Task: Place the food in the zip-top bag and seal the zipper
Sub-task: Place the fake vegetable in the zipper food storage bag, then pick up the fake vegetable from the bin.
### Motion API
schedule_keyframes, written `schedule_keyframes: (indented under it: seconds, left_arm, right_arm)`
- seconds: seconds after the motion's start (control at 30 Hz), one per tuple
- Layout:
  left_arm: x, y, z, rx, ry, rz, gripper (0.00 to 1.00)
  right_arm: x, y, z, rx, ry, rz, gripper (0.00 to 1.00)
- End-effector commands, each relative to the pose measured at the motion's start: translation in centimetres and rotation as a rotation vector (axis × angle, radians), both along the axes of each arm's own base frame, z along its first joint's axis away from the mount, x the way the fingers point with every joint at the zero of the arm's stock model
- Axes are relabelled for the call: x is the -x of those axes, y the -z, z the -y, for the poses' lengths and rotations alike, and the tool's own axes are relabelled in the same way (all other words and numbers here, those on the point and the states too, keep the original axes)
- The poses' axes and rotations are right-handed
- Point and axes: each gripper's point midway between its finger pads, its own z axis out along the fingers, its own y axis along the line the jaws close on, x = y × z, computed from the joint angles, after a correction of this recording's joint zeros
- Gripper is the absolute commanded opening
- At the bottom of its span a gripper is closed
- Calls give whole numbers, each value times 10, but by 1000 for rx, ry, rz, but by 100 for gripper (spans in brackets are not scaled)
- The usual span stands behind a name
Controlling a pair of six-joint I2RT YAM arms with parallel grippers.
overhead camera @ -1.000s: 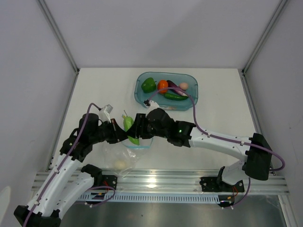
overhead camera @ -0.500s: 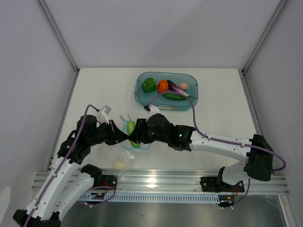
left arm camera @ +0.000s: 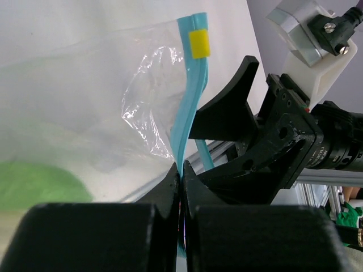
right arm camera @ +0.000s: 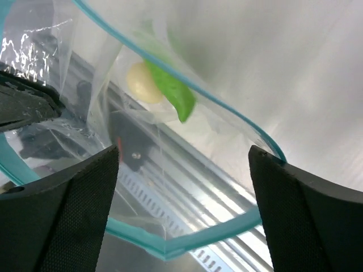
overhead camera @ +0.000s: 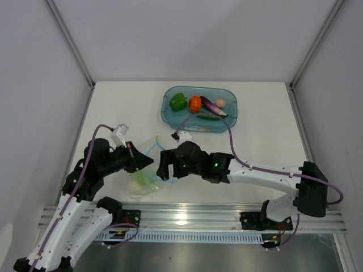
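Since a second ago, the light green long toy vegetable (overhead camera: 151, 180) has left the right tool (overhead camera: 164, 170) and now lies inside the clear, crinkly plastic zip-top bag (overhead camera: 139, 194). It rests against a small beige toy egg (overhead camera: 134, 186). Bag and egg have shifted up and to the left in the top view.

The bag sits left of centre in the lower part of that view, on the white counter (overhead camera: 125, 107), between the two tools. Its thin light teal zipper strip (left arm camera: 190, 107) is unsealed. In the right wrist view the strip loops around an open mouth, with the vegetable (right arm camera: 170, 90) and egg (right arm camera: 144, 82) showing through the plastic at upper centre. A small yellow tab (left arm camera: 199, 43) sits on the strip near the top of the left wrist view.

The left tool (left arm camera: 181, 175) is pinched tight on the zipper strip, its fingers pressed together at the lower centre of its own view. The right tool (right arm camera: 182, 153) stands wide with nothing between its fingers, at the bag's mouth.

Well apart, at upper centre of the top view, a rigid teal translucent tub (overhead camera: 170, 116) holds a green bell pepper (overhead camera: 178, 101), an orange round vegetable (overhead camera: 195, 103), a purple eggplant (overhead camera: 211, 104), a dark green long vegetable (overhead camera: 211, 115) and a second beige egg (overhead camera: 220, 103).
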Motion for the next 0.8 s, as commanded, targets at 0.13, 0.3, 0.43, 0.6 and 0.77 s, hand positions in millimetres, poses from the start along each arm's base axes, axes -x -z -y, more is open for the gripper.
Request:
schedule_keyframes:
  seconds: [0.13, 0.3, 0.43, 0.6, 0.77]
  left_arm:
    - [-1, -13, 3, 29, 10, 36, 1]
    - [-2, -7, 2, 18, 11, 33, 1]
    - [-3, -2, 3, 12, 16, 24, 1]
    - [-6, 0, 3, -1, 19, 34, 0]
    - [-9, 6, 4, -8, 25, 31, 1]
  right_arm:
    - [-32, -77, 24, -38, 59, 200, 96]
    - [-82, -119, 53, -86, 156, 275, 92]
    - [-132, -141, 83, -88, 261, 352, 91]
    - [-208, -137, 128, -20, 421, 420, 92]
    - [-271, -122, 143, 24, 504, 450, 91]
